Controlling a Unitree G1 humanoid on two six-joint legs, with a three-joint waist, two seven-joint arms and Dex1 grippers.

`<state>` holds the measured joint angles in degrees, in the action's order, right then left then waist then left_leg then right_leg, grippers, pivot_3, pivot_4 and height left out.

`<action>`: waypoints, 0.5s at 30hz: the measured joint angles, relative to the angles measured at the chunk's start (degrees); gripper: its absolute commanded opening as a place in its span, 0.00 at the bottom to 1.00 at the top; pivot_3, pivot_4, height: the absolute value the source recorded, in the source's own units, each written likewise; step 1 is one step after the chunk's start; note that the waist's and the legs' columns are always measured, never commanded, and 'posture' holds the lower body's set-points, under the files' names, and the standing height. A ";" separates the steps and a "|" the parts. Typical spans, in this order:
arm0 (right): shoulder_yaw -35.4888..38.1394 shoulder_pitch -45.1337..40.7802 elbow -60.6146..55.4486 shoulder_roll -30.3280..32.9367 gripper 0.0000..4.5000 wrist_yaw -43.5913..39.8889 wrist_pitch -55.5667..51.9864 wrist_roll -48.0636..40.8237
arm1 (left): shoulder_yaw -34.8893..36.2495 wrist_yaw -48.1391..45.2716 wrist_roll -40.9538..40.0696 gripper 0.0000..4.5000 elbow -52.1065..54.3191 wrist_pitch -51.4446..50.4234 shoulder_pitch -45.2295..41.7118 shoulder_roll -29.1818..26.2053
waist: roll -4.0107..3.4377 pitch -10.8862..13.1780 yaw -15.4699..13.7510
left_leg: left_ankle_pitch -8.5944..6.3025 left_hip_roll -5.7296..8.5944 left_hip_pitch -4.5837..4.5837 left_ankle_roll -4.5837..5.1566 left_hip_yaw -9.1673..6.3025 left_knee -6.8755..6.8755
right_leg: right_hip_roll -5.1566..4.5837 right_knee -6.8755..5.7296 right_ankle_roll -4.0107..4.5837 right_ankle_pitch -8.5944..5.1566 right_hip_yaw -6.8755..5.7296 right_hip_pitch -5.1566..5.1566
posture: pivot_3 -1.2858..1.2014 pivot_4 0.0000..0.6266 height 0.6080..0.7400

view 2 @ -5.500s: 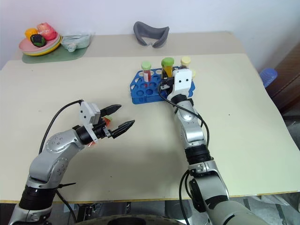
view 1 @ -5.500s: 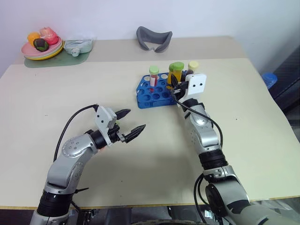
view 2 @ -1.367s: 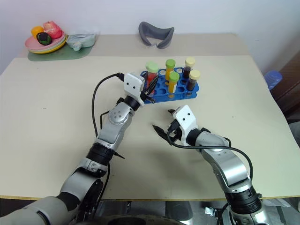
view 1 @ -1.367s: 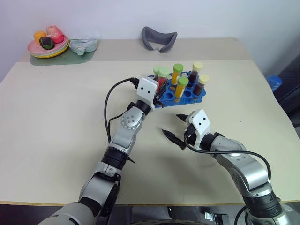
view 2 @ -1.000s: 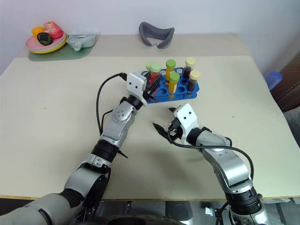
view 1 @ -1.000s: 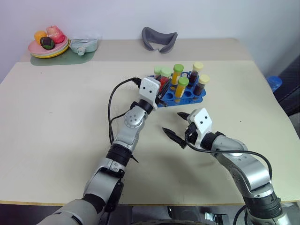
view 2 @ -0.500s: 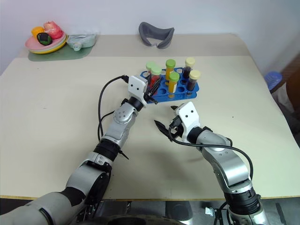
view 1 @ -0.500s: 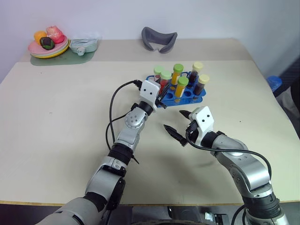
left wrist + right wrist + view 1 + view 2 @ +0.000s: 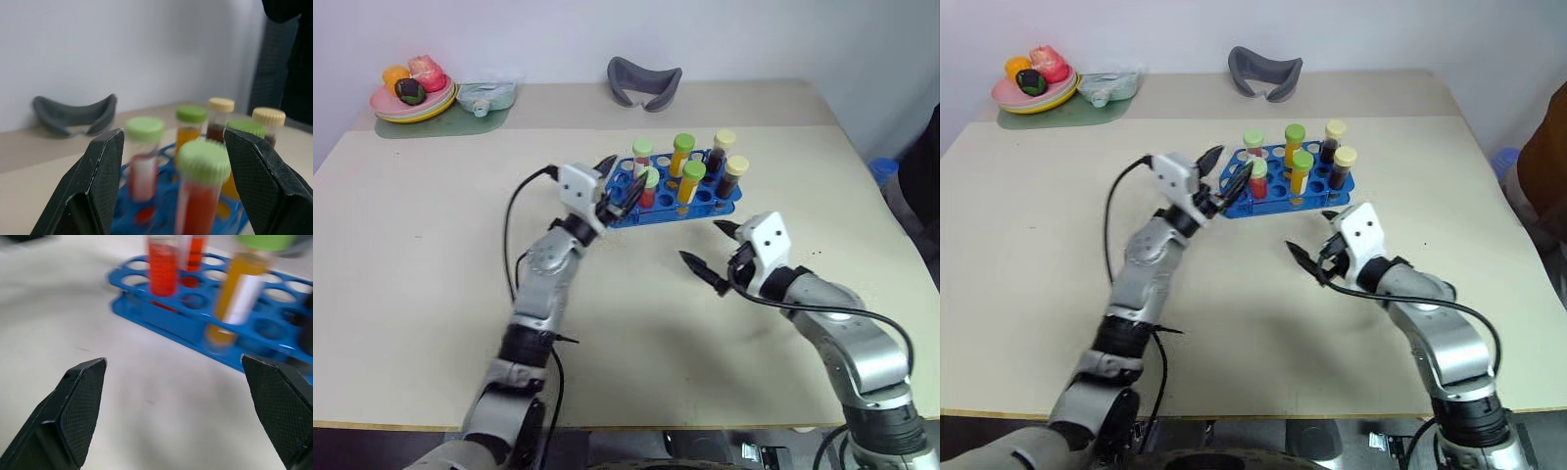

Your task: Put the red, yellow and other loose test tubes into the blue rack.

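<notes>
Room: a pale beige bench [image 9: 431, 255] stands against a white wall.
Far edge: a grey curved piece [image 9: 644, 78], a stack of plates with fruit-like items [image 9: 411, 96] and a pale green mat with a small dish [image 9: 481, 98]; what the dish holds is too small to tell.
Blue rack: the blue rack [image 9: 671, 206] stands near the bench's middle, towards the far side.
Hidden: the left tool covers the rack's near-left corner, so those holes cannot be read.
Tubes: six capped tubes [image 9: 683, 166] stand upright in the rack, two red with pale green caps, two yellow-orange with green caps, two dark brown with cream caps.
Left tool: the left tool [image 9: 612, 186] is released and empty, fingers spread just beside the rack's left end; in the left wrist view a red tube [image 9: 201, 193] shows between them, untouched.
Right tool: the right tool [image 9: 710, 250] gapes wide and empty, on the near side of the rack and apart from it.
</notes>
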<state>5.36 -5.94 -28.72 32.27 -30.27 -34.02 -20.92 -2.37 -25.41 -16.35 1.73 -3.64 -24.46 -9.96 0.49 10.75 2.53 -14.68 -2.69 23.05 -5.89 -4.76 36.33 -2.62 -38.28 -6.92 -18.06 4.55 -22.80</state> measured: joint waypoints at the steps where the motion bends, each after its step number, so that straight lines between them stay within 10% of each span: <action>1: 2.13 1.08 0.05 1.12 1.00 -1.00 0.08 -0.71 | 1.30 -0.95 -1.36 0.72 3.63 -2.74 2.24 -3.27 | 0.00 0.00 0.02 | -0.03 0.00 -0.01 0.05 0.00 -0.01 | 0.00 0.00 0.00 0.00 0.00 0.01 | 0.52 0.24 1.00; 7: 13.31 5.82 4.68 6.26 1.00 -6.36 0.60 -4.01 | 12.02 -7.34 -6.52 0.72 13.32 -13.56 16.43 -20.78 | -0.02 0.01 0.02 | -0.17 -0.02 -0.64 0.29 0.09 -0.17 | 0.00 0.13 0.03 -0.02 0.05 0.56 | 0.52 0.24 1.00; 15: 15.47 6.45 11.01 8.03 1.00 -9.82 3.27 -3.97 | 19.72 -12.03 -9.20 0.72 15.77 -16.29 29.05 -26.67 | 0.00 0.01 -0.05 | -0.21 -0.04 -0.63 0.35 0.13 -0.18 | 0.01 0.18 0.03 -0.03 0.07 0.55 | 0.52 0.24 1.00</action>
<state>20.83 0.50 -17.71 40.30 -40.10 -30.75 -24.90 17.35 -37.44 -25.55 17.50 -19.93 4.59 -36.63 0.49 10.76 2.48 -14.89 -2.73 22.42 -5.54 -4.63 36.15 -2.61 -38.10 -6.89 -18.09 4.62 -22.25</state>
